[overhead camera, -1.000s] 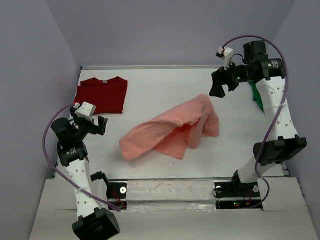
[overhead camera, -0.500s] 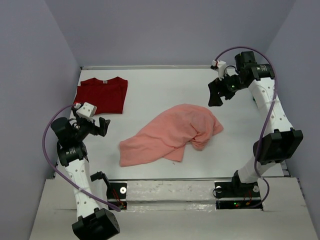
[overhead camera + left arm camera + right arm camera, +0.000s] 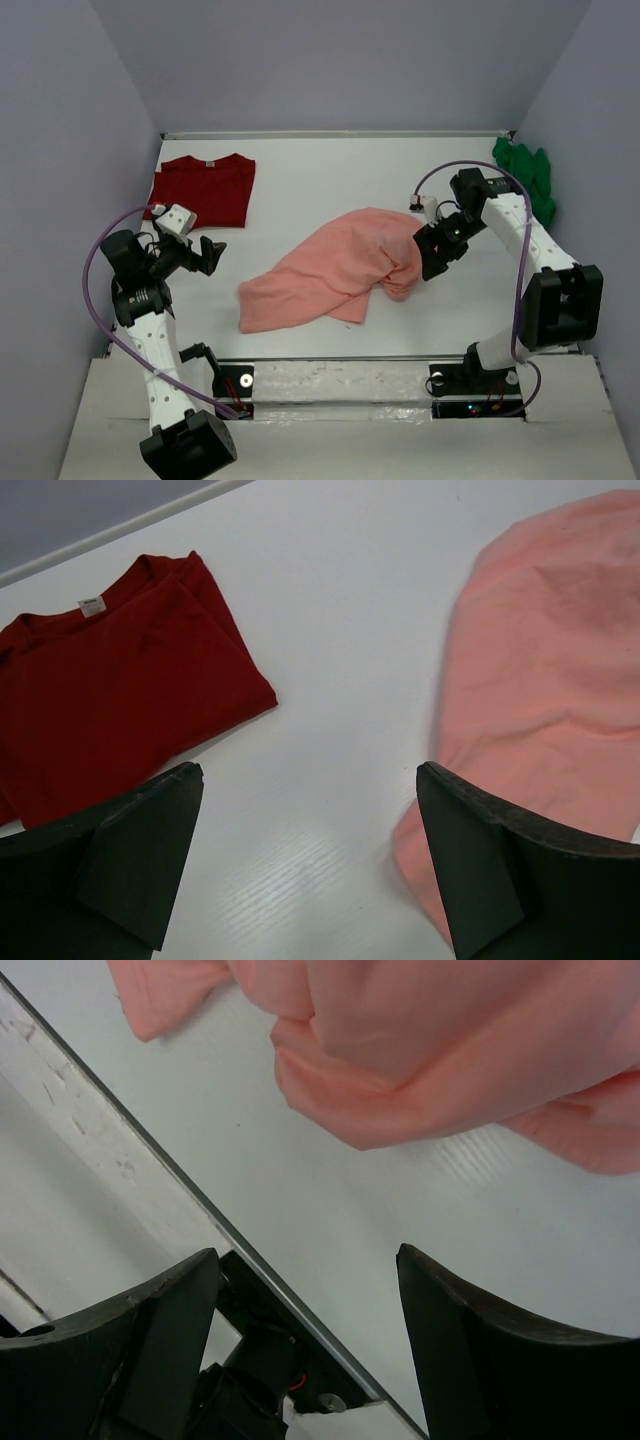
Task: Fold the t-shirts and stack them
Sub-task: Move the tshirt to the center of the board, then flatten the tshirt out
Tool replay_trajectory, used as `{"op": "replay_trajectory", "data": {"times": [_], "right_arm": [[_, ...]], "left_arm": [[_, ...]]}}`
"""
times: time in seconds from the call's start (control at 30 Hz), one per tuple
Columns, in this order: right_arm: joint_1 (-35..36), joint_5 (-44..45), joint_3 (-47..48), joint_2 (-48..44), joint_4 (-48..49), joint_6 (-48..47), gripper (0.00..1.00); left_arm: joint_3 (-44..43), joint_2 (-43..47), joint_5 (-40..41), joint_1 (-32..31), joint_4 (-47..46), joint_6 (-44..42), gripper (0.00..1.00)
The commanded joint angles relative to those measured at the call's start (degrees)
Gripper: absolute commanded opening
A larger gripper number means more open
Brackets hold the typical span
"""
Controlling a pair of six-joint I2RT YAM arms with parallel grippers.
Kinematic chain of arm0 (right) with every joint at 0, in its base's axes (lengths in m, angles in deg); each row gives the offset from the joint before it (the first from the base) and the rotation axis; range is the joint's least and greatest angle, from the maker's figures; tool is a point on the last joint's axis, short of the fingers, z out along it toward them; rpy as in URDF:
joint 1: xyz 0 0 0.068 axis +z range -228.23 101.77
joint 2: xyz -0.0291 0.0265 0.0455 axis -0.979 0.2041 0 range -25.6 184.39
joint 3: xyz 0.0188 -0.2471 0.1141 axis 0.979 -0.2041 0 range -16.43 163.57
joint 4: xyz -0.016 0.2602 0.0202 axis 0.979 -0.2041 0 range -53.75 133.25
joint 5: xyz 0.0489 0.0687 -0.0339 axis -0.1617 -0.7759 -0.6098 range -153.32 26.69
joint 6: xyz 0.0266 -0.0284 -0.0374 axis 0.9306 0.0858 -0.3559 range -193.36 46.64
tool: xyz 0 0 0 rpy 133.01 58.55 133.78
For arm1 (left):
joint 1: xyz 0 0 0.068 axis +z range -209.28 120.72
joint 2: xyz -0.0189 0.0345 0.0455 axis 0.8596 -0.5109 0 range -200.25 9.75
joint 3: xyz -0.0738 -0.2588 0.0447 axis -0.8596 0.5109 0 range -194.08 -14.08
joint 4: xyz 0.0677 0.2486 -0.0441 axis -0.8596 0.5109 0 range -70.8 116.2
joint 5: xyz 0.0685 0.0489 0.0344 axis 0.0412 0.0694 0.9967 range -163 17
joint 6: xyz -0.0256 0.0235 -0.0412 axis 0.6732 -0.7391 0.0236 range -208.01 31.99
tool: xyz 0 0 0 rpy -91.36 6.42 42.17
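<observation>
A salmon-pink t-shirt (image 3: 340,268) lies crumpled mid-table; it also fills the right of the left wrist view (image 3: 550,670) and the top of the right wrist view (image 3: 430,1050). The dark red t-shirt (image 3: 203,190) lies folded flat at the back left, its neck label showing (image 3: 110,690). A bright green t-shirt (image 3: 528,175) is bunched at the back right corner. My left gripper (image 3: 208,256) hovers open between the red and pink shirts, over bare table (image 3: 310,860). My right gripper (image 3: 433,262) is low at the pink shirt's right edge, jaws apart with nothing between them (image 3: 310,1340).
The white table (image 3: 330,170) is boxed in by grey walls at the back and both sides. Its front edge with a metal strip (image 3: 150,1170) runs across the right wrist view, and the arm bases stand beyond it.
My right arm swung down from high at the back right to the pink shirt's right edge, uncovering the green shirt. The pink shirt dropped and settled flatter. My left gripper shifted slightly.
</observation>
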Motion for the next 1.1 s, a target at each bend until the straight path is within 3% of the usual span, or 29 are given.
{"op": "replay_trajectory", "data": {"times": [0.0,0.57,0.7,0.77,0.93,1.07], "right_arm": [[1.86,1.13,-4.37,0.33,4.14,-0.11,0.77],[5.12,4.29,-1.93,18.26,14.86,5.16,0.72],[5.65,5.26,0.09,22.21,16.27,6.39,0.38],[5.65,6.13,1.5,23.01,16.97,7.26,0.02],[6.17,6.49,6.42,21.08,14.61,7.53,0.0],[6.18,8.15,16.06,17.92,10.05,7.45,0.0]], "left_arm": [[-2.36,0.96,-1.92,0.0,-0.15,-1.12,0.99],[-2.1,2.54,-0.33,-0.09,-0.23,-1.56,0.99],[-2.01,2.63,-0.25,-0.09,-0.23,-1.65,0.99],[-2.1,2.37,-0.25,-0.09,-0.23,-1.91,0.99],[-1.83,2.01,-0.6,-0.09,-0.32,-2.44,0.99],[-1.66,1.66,-1.3,-0.09,-0.5,-2.79,0.99]]}}
